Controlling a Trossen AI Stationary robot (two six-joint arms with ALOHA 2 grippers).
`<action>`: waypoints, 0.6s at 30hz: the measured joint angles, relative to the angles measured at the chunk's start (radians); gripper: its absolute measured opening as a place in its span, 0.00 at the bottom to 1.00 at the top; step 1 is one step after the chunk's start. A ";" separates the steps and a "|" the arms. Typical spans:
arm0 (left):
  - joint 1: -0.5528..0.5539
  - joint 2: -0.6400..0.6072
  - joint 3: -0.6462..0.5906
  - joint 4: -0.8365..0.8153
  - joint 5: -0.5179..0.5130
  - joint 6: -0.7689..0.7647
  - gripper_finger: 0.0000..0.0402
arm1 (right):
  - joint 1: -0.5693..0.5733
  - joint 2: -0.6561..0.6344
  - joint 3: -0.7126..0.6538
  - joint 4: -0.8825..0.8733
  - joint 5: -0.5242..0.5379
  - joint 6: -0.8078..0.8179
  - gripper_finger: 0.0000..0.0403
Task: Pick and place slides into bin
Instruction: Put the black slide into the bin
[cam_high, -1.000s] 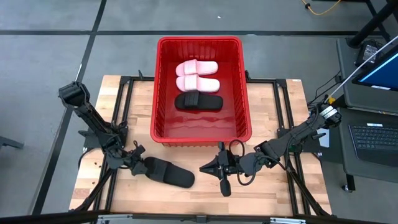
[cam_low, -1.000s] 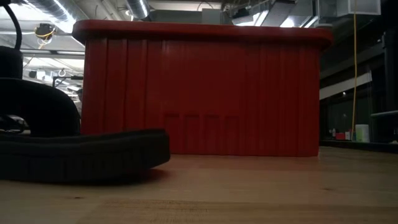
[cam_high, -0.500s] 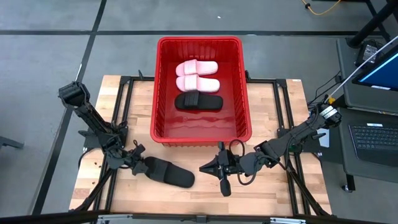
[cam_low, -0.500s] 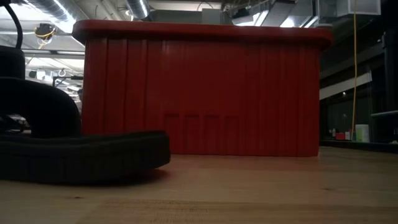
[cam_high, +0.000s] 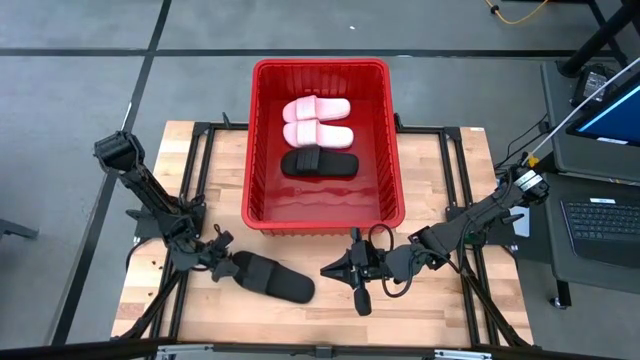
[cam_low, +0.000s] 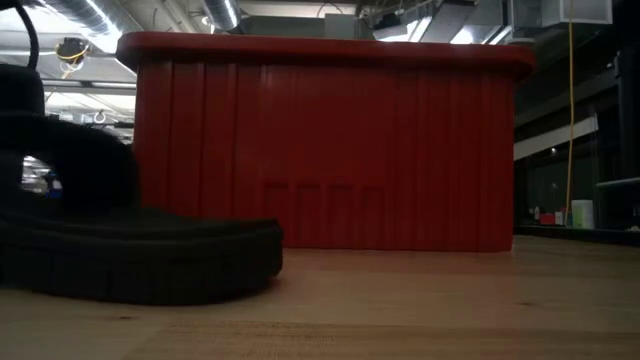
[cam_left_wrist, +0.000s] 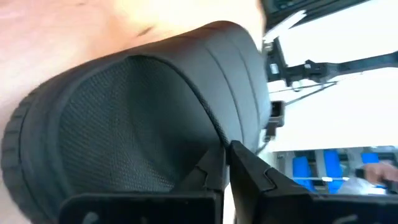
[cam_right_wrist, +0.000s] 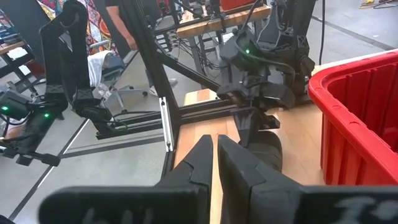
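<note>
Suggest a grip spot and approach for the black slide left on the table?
Probably the wide strap of the black slide, near its left end. It arches above the flat sole, so fingers can pinch it, one under and one over. Come from the left, where the left end effector already sits at that end. The sole lies flat on the table, with no gap to get under. The right end effector waits nearby.

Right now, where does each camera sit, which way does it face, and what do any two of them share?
High: overhead, facing down; both arms, red bin, left pincer at the black slide, right pincer.
Low: tabletop level, facing the bin; no arm clearly seen.
Left wrist: facing the black slide; own shut fingers.
Right wrist: facing the left arm; own shut fingers.
All four share the black slide.
</note>
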 joint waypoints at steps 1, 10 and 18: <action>0.000 0.000 0.000 0.021 -0.003 0.014 0.01 | 0.000 0.000 0.000 0.000 0.000 0.000 0.07; 0.000 0.000 0.081 0.067 -0.046 0.168 0.01 | 0.000 0.000 0.000 -0.001 0.000 0.000 0.07; 0.000 0.000 0.163 0.086 -0.066 0.316 0.01 | 0.000 0.000 0.000 -0.001 0.000 0.000 0.07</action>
